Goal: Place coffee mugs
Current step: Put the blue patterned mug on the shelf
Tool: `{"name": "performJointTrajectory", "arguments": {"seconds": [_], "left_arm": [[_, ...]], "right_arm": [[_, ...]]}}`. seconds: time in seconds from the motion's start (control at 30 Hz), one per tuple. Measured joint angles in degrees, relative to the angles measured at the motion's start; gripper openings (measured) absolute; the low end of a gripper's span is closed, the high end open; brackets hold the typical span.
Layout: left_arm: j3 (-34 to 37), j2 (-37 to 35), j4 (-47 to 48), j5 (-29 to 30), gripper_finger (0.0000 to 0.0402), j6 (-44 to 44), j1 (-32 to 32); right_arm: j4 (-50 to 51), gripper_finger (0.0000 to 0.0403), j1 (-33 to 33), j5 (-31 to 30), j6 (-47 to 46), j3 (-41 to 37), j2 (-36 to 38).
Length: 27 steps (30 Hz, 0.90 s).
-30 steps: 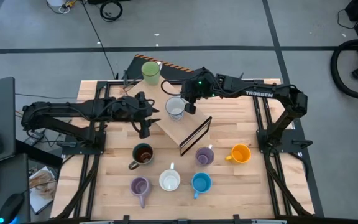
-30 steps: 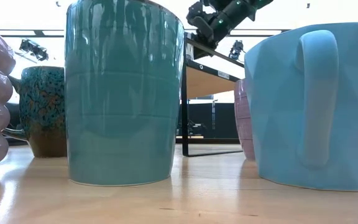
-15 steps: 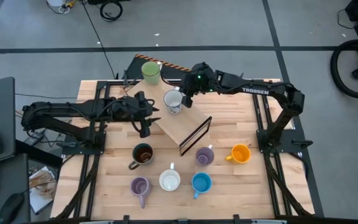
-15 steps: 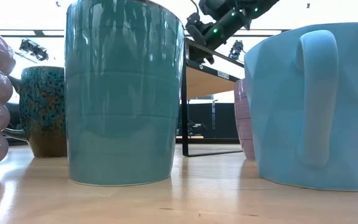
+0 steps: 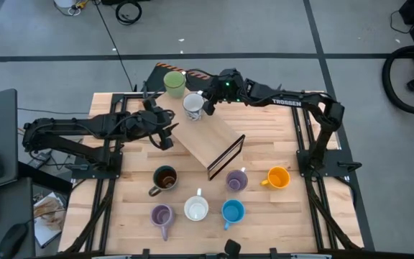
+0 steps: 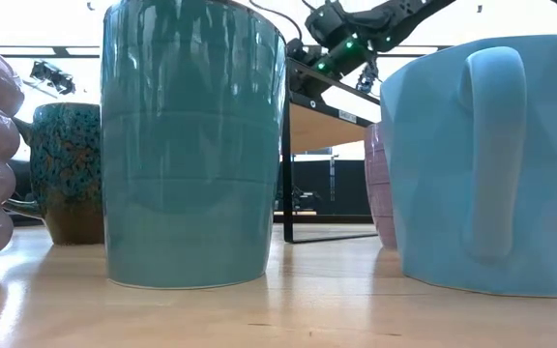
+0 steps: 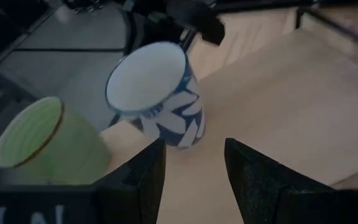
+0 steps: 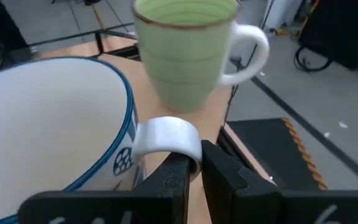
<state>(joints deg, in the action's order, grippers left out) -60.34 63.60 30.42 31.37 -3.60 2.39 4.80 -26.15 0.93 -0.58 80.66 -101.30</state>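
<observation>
Ceramic, stiff and breakable, the patterned mug (image 5: pixel 192 106) is pinched by its handle in the right claw (image 8: pixel 188 171), beside the green mug (image 5: pixel 175 82); the left claw (image 7: pixel 191 165) is held spread nearby.

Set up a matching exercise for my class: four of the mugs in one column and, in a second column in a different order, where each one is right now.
Mugs
1. patterned white mug
2. green mug
3. orange mug
4. blue mug

Places
A. front row, rightmost mug
B. held by its handle in the right gripper
C. far edge of the shelf
D. table, right of the shelf

Pairs: 1-B, 2-C, 3-D, 4-A
</observation>
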Motion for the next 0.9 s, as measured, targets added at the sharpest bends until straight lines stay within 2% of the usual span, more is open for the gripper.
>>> {"name": "performJointTrajectory", "arguments": {"seconds": [0.3, 0.5, 0.9], "left_arm": [[-0.06, -1.47, -0.1, 5.02, 0.0172, 1.51, 0.0], [-0.08, -1.97, -0.35, 5.08, 0.0172, 1.56, -0.01], [-0.08, -1.89, -3.03, 5.07, 0.0172, 1.53, 0.0]], "right_arm": [[-3.02, 0.0039, -1.2, -1.97, -4.17, 0.04, -1.63], [-3.94, 0.0039, -1.24, -4.35, -5.02, 0.02, -1.83], [-7.08, 0.0039, -1.75, -5.02, -7.37, -0.03, -2.41]]}}
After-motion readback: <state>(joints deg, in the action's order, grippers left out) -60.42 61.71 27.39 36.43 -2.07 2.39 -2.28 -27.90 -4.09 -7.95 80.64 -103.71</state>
